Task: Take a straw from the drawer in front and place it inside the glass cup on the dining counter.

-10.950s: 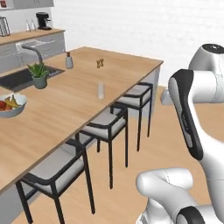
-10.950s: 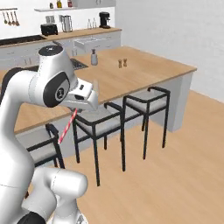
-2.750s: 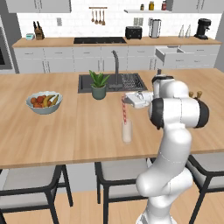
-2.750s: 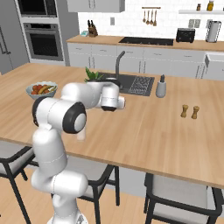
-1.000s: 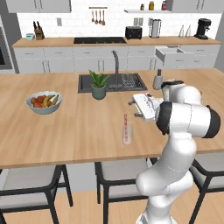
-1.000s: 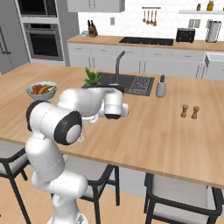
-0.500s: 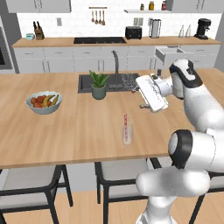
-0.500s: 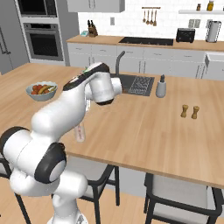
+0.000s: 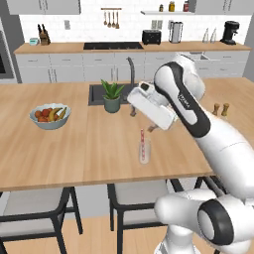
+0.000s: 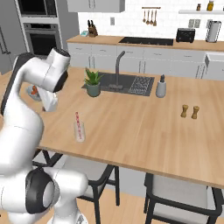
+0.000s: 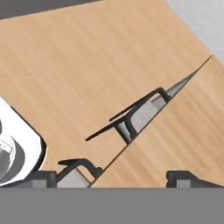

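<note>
The dining counter (image 9: 74, 154) is a long wooden island with an inset dark sink (image 10: 131, 85) and a curved tap (image 10: 118, 65) at its far side. Black-framed stools (image 9: 34, 208) with grey seats tuck under its near edge. The gripper (image 9: 143, 121) hangs above the counter, just past the glass cup, its jaws spread wide and holding nothing; in the hand view the dark fingertips (image 11: 43, 177) sit far apart over the counter edge and a stool. A fruit bowl (image 9: 50, 116) rests toward the left, a potted plant (image 9: 112, 95) beside the sink. The glass cup (image 9: 144, 152) stands near the front edge with the red-pink straw (image 9: 142, 141) upright inside it. Two small brown shakers (image 10: 190, 111) stand close together to the right.
</note>
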Robot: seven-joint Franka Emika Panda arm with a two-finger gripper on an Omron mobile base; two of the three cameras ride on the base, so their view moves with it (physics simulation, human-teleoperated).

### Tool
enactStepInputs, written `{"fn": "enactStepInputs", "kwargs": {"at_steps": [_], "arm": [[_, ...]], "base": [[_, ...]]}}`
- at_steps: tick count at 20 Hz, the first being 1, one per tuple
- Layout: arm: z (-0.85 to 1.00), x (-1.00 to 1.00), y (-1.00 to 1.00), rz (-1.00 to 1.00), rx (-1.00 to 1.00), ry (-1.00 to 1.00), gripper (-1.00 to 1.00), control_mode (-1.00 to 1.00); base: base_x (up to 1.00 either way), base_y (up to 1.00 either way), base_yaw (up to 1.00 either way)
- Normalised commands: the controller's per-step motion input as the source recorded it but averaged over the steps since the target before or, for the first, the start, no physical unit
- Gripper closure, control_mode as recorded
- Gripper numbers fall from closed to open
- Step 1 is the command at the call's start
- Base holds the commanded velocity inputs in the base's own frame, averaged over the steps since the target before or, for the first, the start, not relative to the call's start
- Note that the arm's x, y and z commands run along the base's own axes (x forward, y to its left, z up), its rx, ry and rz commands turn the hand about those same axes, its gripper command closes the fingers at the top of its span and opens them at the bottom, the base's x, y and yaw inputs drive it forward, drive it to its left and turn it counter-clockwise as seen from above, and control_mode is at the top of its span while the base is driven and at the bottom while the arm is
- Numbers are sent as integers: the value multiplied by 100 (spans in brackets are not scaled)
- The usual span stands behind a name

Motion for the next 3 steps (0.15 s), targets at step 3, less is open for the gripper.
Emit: {"fn": "enactStepInputs", "kwargs": {"at_steps": [3], "arm": [[-28,-5,45,0,-77,-18,-100,-100]], "base": [[0,0,0]]}}
